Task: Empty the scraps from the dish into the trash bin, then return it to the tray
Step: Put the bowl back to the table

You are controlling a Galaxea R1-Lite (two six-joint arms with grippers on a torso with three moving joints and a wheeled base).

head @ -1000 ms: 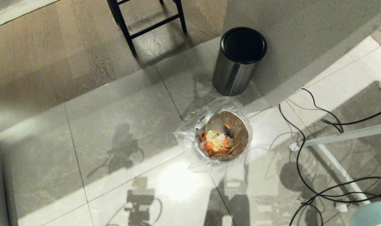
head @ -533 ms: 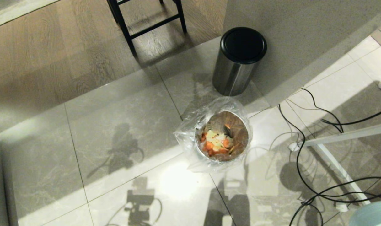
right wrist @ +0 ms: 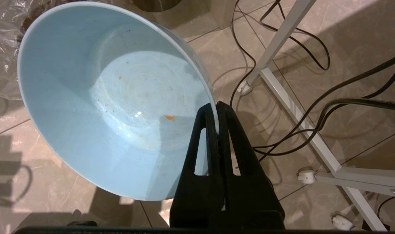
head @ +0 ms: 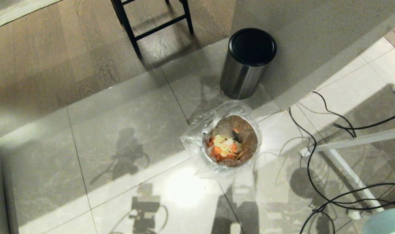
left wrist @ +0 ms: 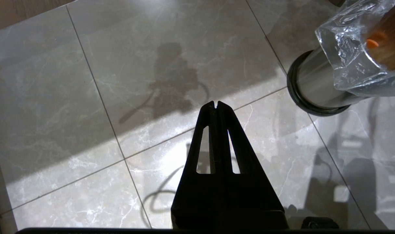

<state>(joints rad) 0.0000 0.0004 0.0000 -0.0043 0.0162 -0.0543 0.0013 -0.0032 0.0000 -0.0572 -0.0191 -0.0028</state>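
Dish point(right wrist: 113, 97), smooth pale-blue and nearly bare, hangs pinched at its rim by right gripper point(right wrist: 217, 112).

The small round pale light-blue bowl point(right wrist: 116, 100) is tilted on its side, its open mouth facing the wrist camera, and its rim is pinched between closed black jaws. Its inside is nearly bare: only a small orange fleck near the base and a few tiny specks cling to the smooth surface. In the head view just an edge of it shows at the lower right corner.

The small shiny steel cylinder bin point(head: 230, 143) stands upright on the tiled floor on a black base ring, lined with a crinkled clear plastic bag folded over its rim. Inside lie the orange and pale yellowish-white scraps point(head: 225, 148), a loose heap on one side of the bottom.
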